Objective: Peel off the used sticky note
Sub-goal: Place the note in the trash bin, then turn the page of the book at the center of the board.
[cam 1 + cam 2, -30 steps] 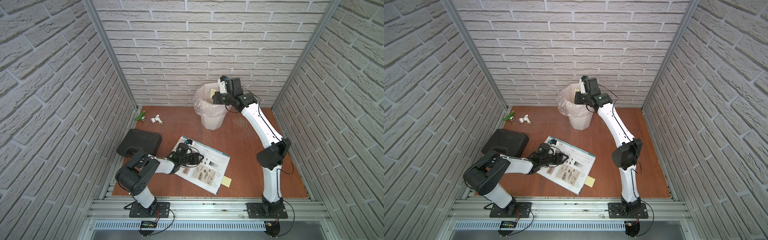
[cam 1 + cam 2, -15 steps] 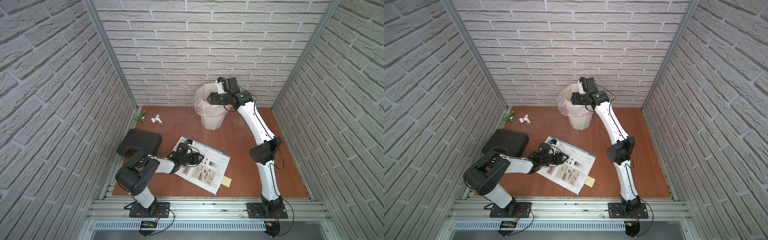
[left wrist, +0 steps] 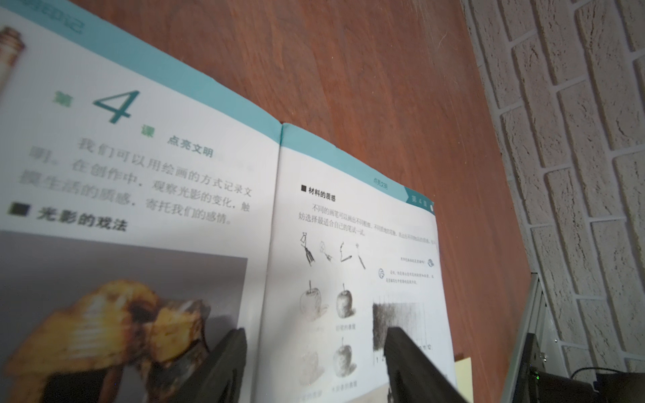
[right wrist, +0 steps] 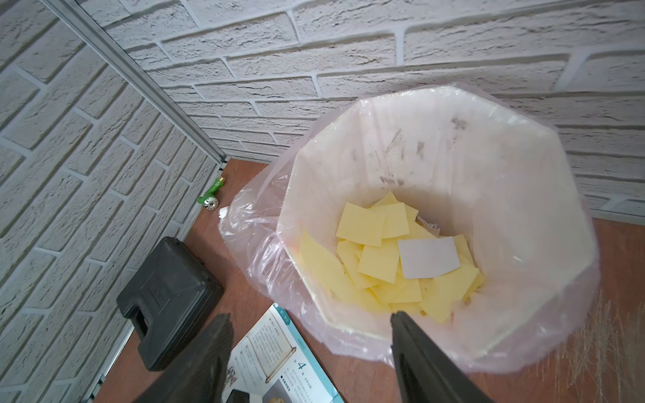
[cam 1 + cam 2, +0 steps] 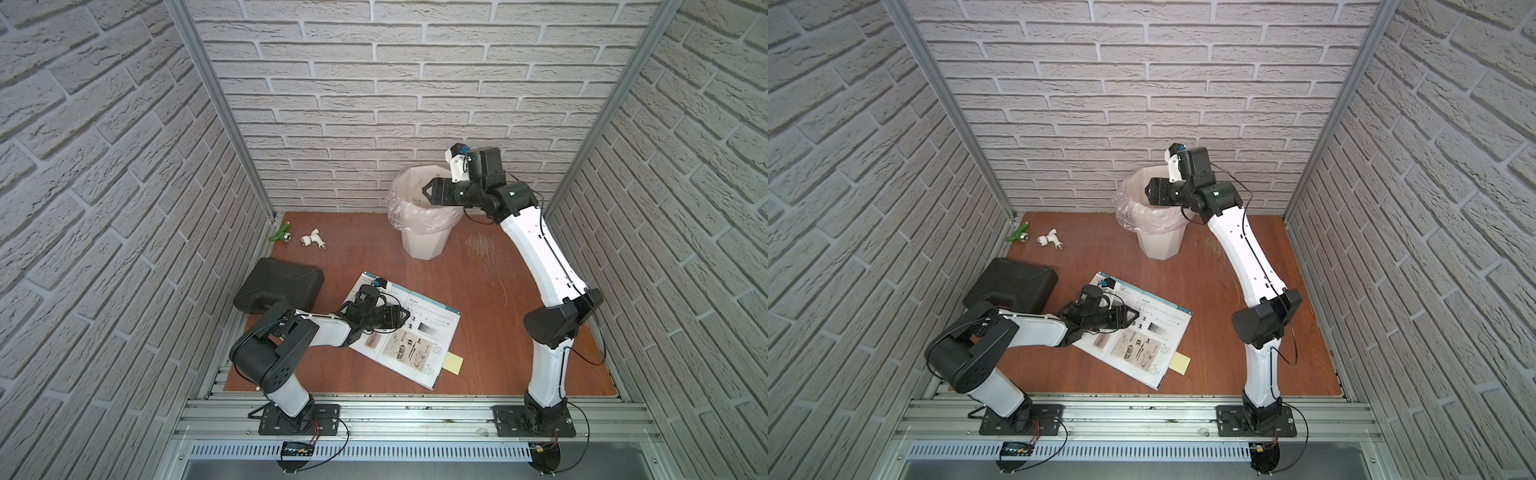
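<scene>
Task thing: the used sticky note (image 5: 453, 362) is a pale yellow slip at lower centre-right of both top views. It lies flat on the wooden surface (image 5: 365, 249) and pokes out from the lower right corner of the open textbook (image 5: 432, 328). I can't tell whether it is stuck to a page or to the surface.
Bin: the lined waste bin (image 4: 471, 150), upper centre in the top views, holds a heap of yellow notes (image 4: 377, 258) and 1 white slip (image 4: 427, 256). I take the slip by the book as my target.
Left fingers: the left fingers (image 3: 223, 366) are spread partway with nothing between them, low over the right-hand page near the spine. I can't tell if they touch the paper.
Right fingers: the right fingers (image 4: 425, 359) are wide and empty, hovering at the bin's rim.
Key relation: from the left fingers the note lies toward the lower right of the top views, just past that page's outer edge, so it is near. From the right fingers it is well apart, down the frame. The left fingers are nearer.
Note axis: it is roughly square, so it has no real long axis. The exposed part runs along the page edge, and its free side faces frame right.
Left arm pose: the arm is folded low, with the forearm stretched across the book toward frame right and the wrist close to the page.
Right arm pose: the arm reaches tall, with the elbow at mid-right and the forearm rising to the bin. The wrist is bent so the fingers point frame left.
My call: I would keep the left fingers pinning the page and bring the right arm down to the note's free side.
</scene>
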Controlling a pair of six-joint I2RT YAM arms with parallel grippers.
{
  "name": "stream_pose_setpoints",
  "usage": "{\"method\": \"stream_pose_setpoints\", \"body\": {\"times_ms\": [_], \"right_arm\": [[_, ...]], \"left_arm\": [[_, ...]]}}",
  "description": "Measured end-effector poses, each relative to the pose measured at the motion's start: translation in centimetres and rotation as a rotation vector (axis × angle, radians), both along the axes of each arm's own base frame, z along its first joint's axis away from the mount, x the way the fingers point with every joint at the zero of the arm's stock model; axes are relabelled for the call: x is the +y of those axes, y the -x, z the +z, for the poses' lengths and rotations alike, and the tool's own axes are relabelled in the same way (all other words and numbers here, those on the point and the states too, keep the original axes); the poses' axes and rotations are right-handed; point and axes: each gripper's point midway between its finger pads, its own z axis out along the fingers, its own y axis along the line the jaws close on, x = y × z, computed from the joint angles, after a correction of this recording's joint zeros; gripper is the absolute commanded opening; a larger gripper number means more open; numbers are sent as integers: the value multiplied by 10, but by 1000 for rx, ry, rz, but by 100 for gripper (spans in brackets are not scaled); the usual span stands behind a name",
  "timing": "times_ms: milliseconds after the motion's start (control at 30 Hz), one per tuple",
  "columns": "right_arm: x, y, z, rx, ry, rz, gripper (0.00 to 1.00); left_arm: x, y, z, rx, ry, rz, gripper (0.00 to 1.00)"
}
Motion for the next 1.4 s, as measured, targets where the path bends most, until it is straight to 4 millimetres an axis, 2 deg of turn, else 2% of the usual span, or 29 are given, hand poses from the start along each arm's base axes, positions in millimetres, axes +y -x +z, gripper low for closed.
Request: {"method": "stream_pose_setpoints", "body": {"times_ms": [133,267,367,533,767,1000,1267,1400], "right_arm": [[-12,33,8,-15,-14,5,76],[-23,66,-9,10,-26,0,76],[-30,88,-32,50,-40,1,76],[-41,134,-85,157,-85,6,76],[-55,185,-142,288,-159,-6,76],[-64,224,-181,384,-207,-33,75],[-81,275,-255,606,-165,-104,75],[-92,299,-282,706,-119,-144,74]], "left_arm": [[-9,5,0,4,-18,-26,59],[-20,13,0,12,-31,-59,59],[-29,16,0,13,-36,-84,59],[-45,20,0,7,-40,-127,59],[-51,23,0,1,-41,-140,60],[-54,27,0,-6,-45,-151,63],[-69,44,1,-8,-58,-217,65],[-77,55,1,-2,-73,-259,65]]}}
